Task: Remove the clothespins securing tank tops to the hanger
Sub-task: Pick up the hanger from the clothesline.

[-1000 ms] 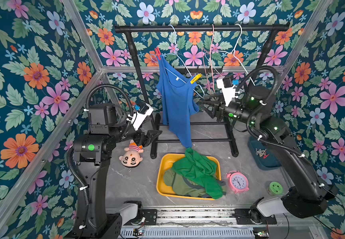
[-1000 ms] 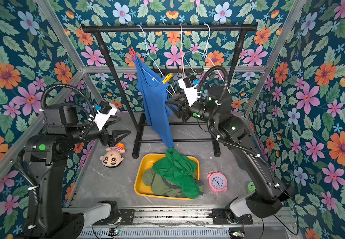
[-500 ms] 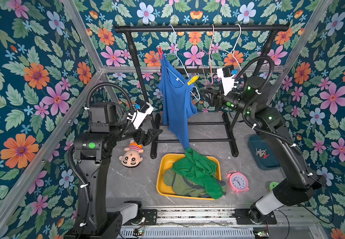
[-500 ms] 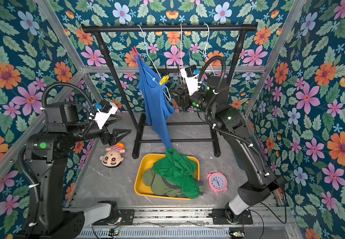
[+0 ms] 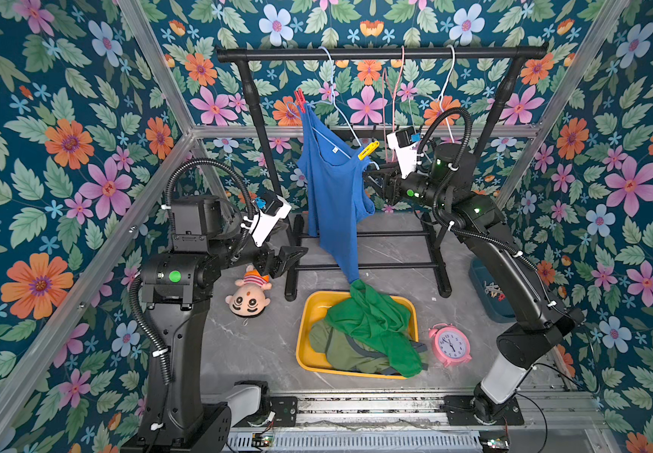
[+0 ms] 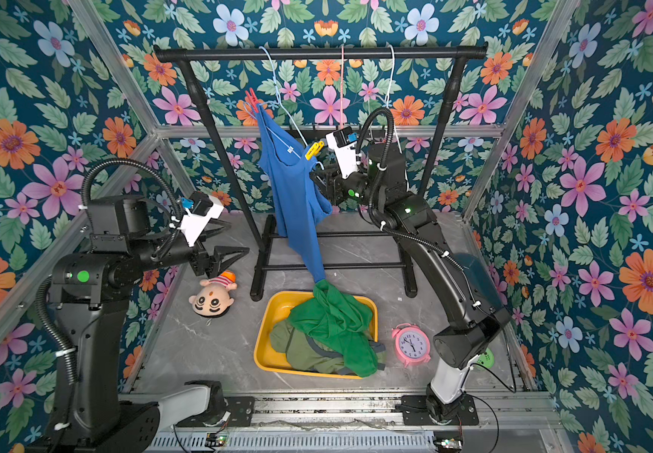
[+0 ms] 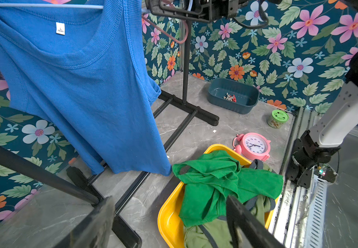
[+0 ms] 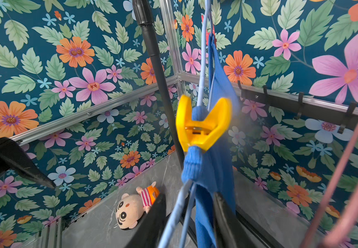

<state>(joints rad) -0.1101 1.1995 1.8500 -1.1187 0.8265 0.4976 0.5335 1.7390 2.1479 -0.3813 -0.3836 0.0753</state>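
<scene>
Jaws on the right gripper (image 8: 189, 195) stand part-way apart, straddling the blue hanger (image 8: 202, 64) wire and the bunched strap of the blue tank top (image 8: 221, 90). Whether they press on either I cannot tell. They sit just under the yellow clothespin (image 8: 202, 126), which clamps that strap to the hanger's right end. I judge them either short of the pin's flared handles or placed to steady the wire.

The left gripper (image 5: 301, 251) is spread wide and empty, low at the left beside the rack (image 5: 260, 129), probably kept clear of the work.

A red clothespin (image 5: 299, 100) fixes the other strap at the hanger's high left end, so 2 pins remain. The hanger tilts, and the blue hem ends just beside the green tank top (image 5: 371, 321). That top lies with the olive one (image 5: 340, 349) in the yellow tray (image 5: 302, 337) at the near side. Both look finished, and the pink hanger (image 8: 345, 158) hanging bare fits that. Loose pins (image 7: 229, 97) lie in the dark bin (image 7: 227, 105) at the right, likely the drop spot.

The white neck tag (image 7: 60, 28) carries print too small to read. The pink clock (image 7: 255, 146) shows numerals 1 to 12. The olive top's print is folded out of sight.
</scene>
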